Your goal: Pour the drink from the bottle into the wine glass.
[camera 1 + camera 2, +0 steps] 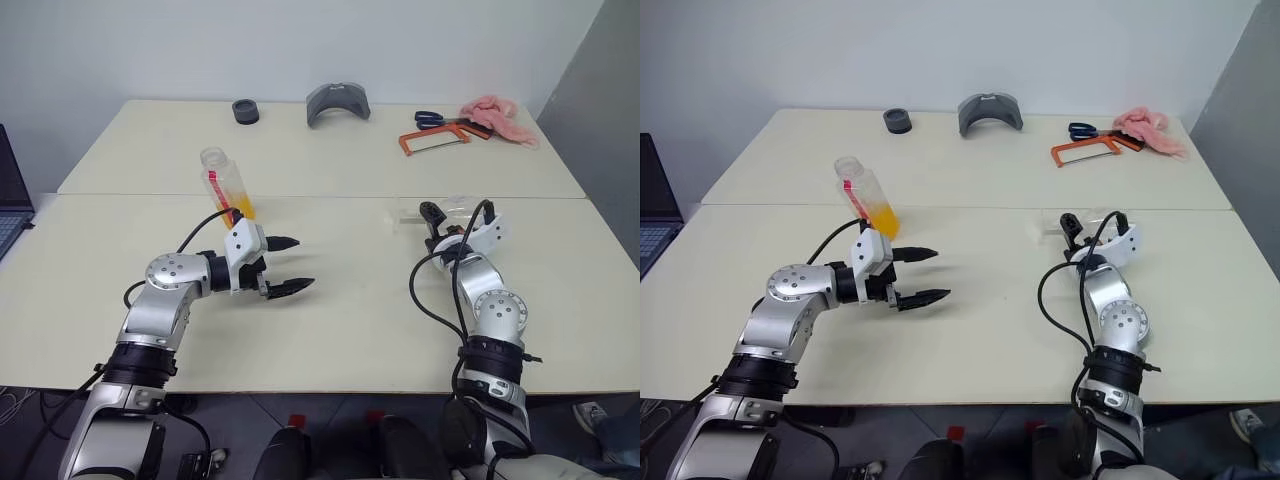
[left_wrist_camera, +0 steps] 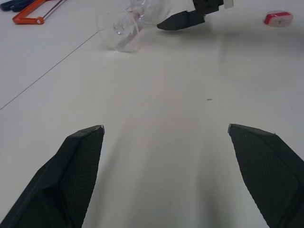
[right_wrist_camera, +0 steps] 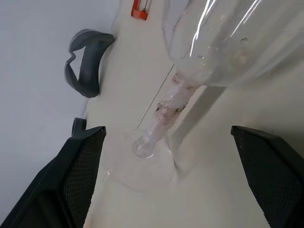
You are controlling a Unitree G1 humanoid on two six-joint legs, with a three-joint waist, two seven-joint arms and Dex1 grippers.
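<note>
1. Wine glass (image 2: 124, 29) lies on its side on the table (image 1: 350, 310), hard to see, between the wide-open, empty right gripper (image 1: 455, 215) fingers.
2. Bottle (image 1: 228, 187) stands behind the empty, open left gripper (image 1: 286, 265).

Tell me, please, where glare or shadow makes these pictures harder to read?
Right wrist view: bright streaks of glare run across the clear stemmed wine glass. Left wrist view: a soft shadow falls under that glass. Left eye view: the glass nearly vanishes against the cream table.
</note>
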